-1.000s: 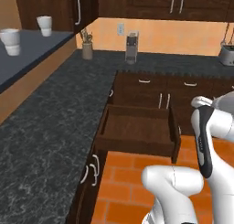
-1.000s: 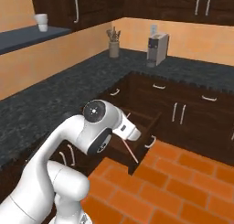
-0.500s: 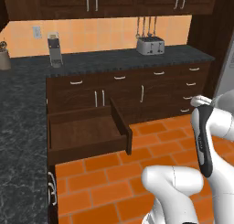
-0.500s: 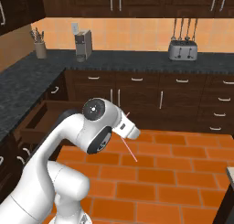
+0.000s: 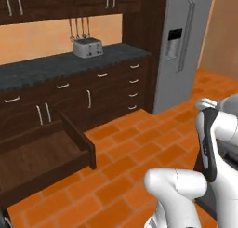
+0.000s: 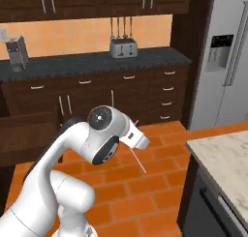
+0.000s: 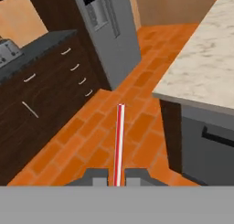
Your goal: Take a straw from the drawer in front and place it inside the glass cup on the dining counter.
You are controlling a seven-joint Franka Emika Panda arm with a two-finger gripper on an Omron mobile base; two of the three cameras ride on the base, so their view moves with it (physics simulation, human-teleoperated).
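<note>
Straw (image 7: 119,141) pinched in pincer (image 7: 117,176) (hand view), dining counter (image 6: 227,156) corner in right view, open drawer (image 5: 44,155) in left

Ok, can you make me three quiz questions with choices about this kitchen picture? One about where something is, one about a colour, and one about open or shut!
1. Where is the toaster?
A. on the dark counter
B. on the floor
C. in the drawer

2. What colour is the straw?
A. blue
B. red-pink
C. green

3. The drawer is
A. shut
B. taken out
C. pulled open

Answers: 1 A, it stands on the dark counter by the wall. 2 B, the hand view shows it red-pink between the jaws. 3 C, it sticks out, showing its wooden inside.
</note>
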